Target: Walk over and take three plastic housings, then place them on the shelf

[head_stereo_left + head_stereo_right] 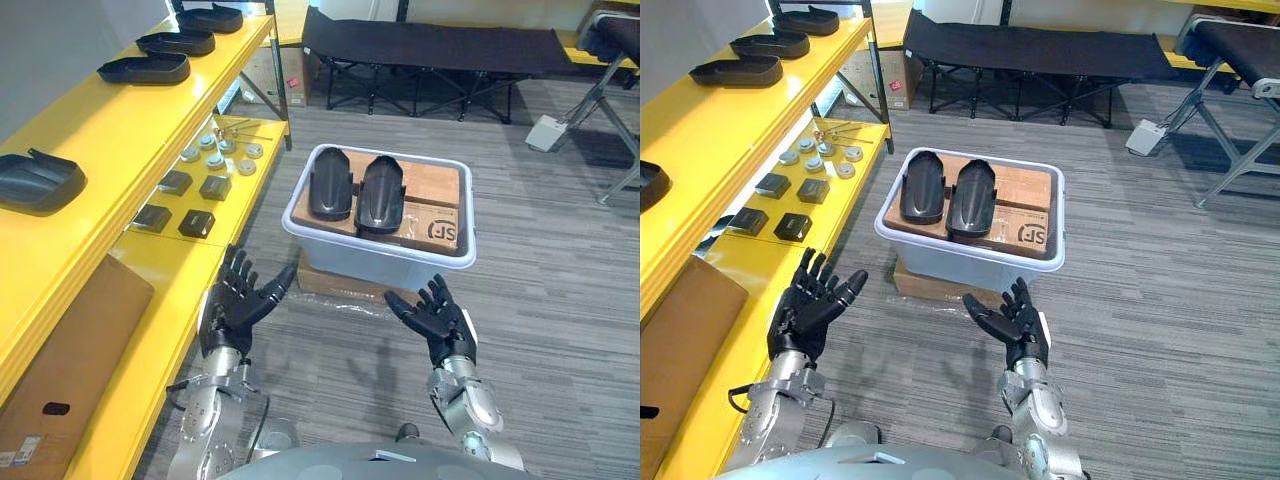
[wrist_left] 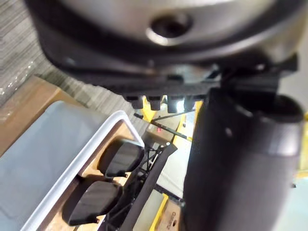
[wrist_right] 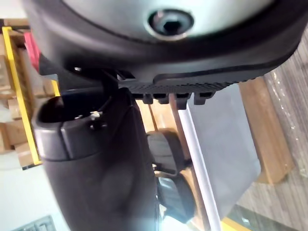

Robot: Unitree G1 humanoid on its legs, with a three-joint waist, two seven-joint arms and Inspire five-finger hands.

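We look down on a pale plastic bin point(image 1: 385, 262) standing on a cardboard box on the grey floor point(image 1: 540, 300) just in front of us. Two black plastic housings point(image 1: 330, 185) lie side by side in it, rounded backs up. They rest on cardboard boxes point(image 1: 430, 200) that raise them to the rim, within easy reach.

Our left hand point(image 1: 238, 300) and right hand point(image 1: 435, 320) hover near the bin's closest wall, one toward each side. The fingers are spread and straight, holding nothing, and we judge they are poised to reach in.

To our left runs the yellow shelf point(image 1: 110, 130). Four similar housings point(image 1: 145, 68) sit spaced along its top level, with bare room between them for more. On its lower level lie small dark parts point(image 1: 197, 223).
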